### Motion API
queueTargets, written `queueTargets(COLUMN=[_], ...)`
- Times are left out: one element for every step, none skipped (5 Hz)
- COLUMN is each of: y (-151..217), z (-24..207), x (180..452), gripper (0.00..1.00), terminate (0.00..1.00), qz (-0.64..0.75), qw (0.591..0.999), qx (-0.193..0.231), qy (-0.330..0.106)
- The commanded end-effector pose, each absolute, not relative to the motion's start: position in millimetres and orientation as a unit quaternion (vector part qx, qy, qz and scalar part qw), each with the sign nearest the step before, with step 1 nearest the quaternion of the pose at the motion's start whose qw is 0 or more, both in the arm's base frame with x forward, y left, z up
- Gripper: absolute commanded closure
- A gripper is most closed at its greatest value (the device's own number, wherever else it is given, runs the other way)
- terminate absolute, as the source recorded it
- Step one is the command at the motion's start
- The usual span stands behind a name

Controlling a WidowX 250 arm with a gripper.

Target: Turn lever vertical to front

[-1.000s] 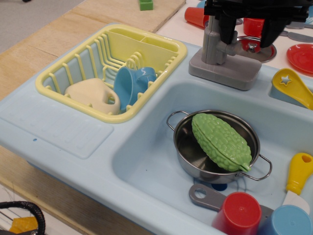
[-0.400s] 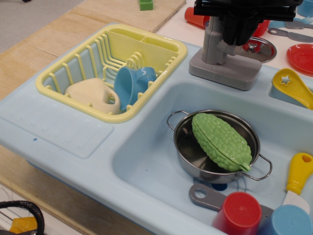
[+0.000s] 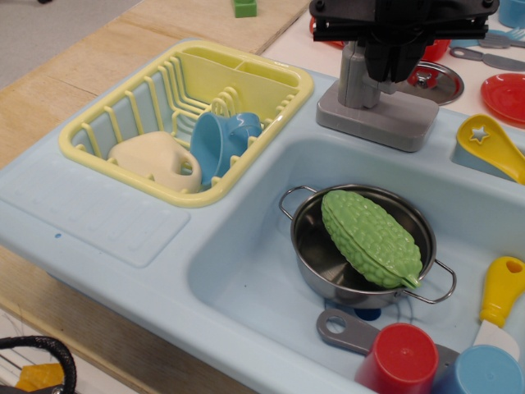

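The grey toy tap post (image 3: pixel 353 78) stands on its rectangular grey base (image 3: pixel 373 119) at the back rim of the light blue sink (image 3: pixel 246 271). My black gripper (image 3: pixel 396 64) hangs from the top edge directly over the post's right side and front. It covers the spot where the lever juts out, so the lever itself is hidden behind the fingers. I cannot tell whether the fingers are closed on anything.
A steel pot (image 3: pixel 308 215) holding a green bumpy gourd (image 3: pixel 371 236) sits in the basin. A red cup (image 3: pixel 400 361), blue cup (image 3: pixel 480 369) and grey utensil handle (image 3: pixel 340 328) lie in front. A yellow dish rack (image 3: pixel 78 123) is at left. A silver lid (image 3: pixel 435 80) lies behind the tap.
My gripper has moved left and slightly down, from above the silver lid to over the tap post, now hiding the lever. Nothing else has moved.
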State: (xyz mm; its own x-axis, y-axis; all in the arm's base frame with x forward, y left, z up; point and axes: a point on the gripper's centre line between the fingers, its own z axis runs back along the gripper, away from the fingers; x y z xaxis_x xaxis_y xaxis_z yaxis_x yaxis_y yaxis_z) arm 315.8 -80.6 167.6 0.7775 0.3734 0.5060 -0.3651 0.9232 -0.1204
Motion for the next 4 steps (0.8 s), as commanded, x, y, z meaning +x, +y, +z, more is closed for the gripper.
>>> queueTargets(y=[-71.9, -67.1, -61.8, -59.5], z=[171.1, 161.6, 151.0, 144.6], x=[303.3, 297.6, 287.7, 282.9], gripper=[1.0, 1.0, 1.0, 1.0], terminate=[0.0, 0.0, 0.0, 0.0], qz=[0.22, 0.239, 0.26, 0.272], qw=[0.937, 0.937, 0.932, 0.93], qx=[-0.026, -0.035, -0.045, -0.051], qy=[-0.27, -0.254, -0.249, -0.242])
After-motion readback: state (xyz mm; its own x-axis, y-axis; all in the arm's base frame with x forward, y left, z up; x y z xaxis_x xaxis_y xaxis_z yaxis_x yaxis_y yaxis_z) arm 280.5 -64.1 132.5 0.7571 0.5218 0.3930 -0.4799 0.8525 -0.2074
